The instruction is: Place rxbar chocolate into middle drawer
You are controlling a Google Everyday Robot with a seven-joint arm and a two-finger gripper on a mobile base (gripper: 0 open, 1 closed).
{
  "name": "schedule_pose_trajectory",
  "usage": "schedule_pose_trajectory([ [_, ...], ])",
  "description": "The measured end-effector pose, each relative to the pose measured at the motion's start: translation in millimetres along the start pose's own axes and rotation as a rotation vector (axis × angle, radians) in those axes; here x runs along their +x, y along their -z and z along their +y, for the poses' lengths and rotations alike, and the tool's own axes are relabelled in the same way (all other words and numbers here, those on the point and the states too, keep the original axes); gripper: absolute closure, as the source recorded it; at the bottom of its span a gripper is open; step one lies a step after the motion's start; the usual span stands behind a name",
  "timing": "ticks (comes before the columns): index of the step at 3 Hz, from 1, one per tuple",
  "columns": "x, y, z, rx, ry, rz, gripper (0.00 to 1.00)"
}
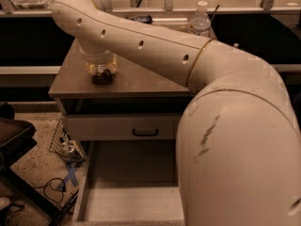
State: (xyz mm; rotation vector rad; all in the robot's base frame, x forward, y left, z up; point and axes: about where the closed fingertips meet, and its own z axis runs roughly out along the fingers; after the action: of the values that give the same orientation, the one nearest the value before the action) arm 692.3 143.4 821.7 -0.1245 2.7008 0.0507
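Note:
My gripper (101,72) hangs straight down from the arm over the left part of the cabinet top (141,79). Its tip is right on a small dark flat thing (102,78) that lies on the top; this looks like the rxbar chocolate, and most of it is hidden by the gripper. The middle drawer (129,192) is pulled out below, a wide shallow light-grey tray with a pale bare floor. The arm's big white link covers its right side.
A closed drawer front with a dark handle (145,132) sits above the open tray. Another dark wrapped bar (141,19) and a clear water bottle (201,17) stand at the back of the top. A wire basket (66,142) and cables lie on the floor to the left.

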Motion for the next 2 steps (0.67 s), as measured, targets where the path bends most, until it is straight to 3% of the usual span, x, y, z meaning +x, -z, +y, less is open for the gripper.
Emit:
schedule_pose_trajectory([
  [2,-18,66,-41,-0.061,0.004,-0.043,1.00],
])
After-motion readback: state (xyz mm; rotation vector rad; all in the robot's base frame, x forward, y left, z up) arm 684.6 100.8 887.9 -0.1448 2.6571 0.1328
